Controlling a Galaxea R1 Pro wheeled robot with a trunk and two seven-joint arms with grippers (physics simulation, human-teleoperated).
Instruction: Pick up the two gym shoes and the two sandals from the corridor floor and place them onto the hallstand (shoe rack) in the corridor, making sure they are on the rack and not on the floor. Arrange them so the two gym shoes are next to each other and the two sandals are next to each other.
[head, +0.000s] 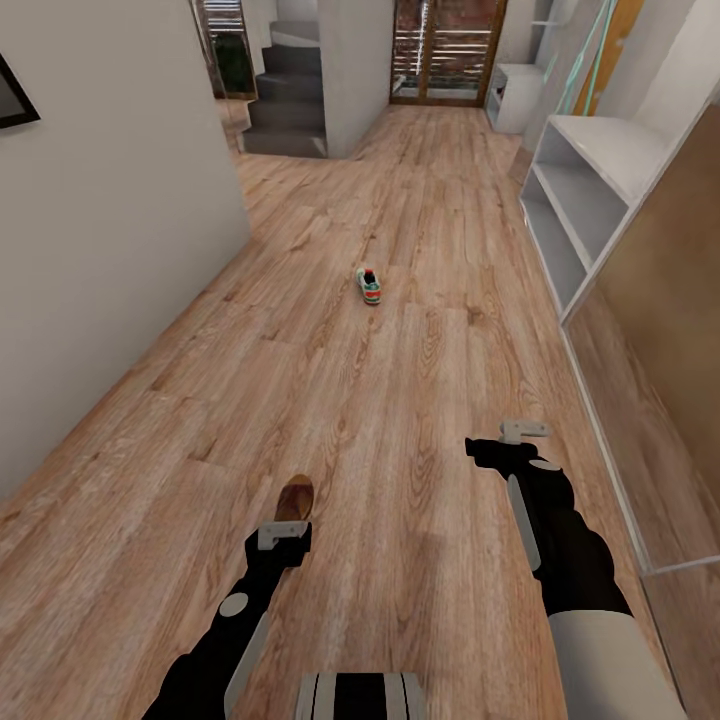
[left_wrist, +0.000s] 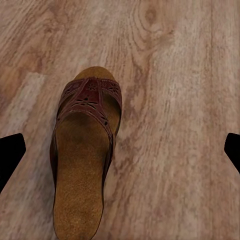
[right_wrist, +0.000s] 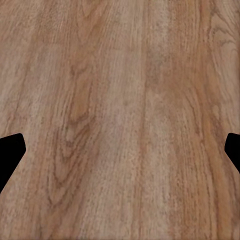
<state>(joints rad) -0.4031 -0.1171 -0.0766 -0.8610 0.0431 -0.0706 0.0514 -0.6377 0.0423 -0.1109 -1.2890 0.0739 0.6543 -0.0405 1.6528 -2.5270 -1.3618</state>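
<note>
Your left gripper (head: 284, 534) hangs over a brown sandal (head: 295, 497) that lies on the corridor floor (head: 400, 380). In the head view the sandal pokes out just past the gripper, a bit away from you. In the left wrist view the sandal (left_wrist: 86, 155) sits closer to one finger tip (left_wrist: 10, 155) than to the other, so it is not in the middle of the gap. Its long way runs across the line between the two tips, which I think is good for a pinch on its sides. You may need to slide the gripper sideways a little before you go down.

The left gripper is spread wide and holds nothing. Your right gripper (head: 520, 435) is spread wide too, and in its wrist view there is bare wood floor (right_wrist: 120, 120) under it.

The left arm is much nearer to this sandal than the right arm.

One gym shoe (head: 369, 286) sits farther up the corridor, well apart from both grippers. The white shoe rack (head: 600, 150) stands along the wall on your right, past the right arm.

You can see a cut-out flower pattern on the sandal strap, but there is no brand, label or writing to read anywhere.
</note>
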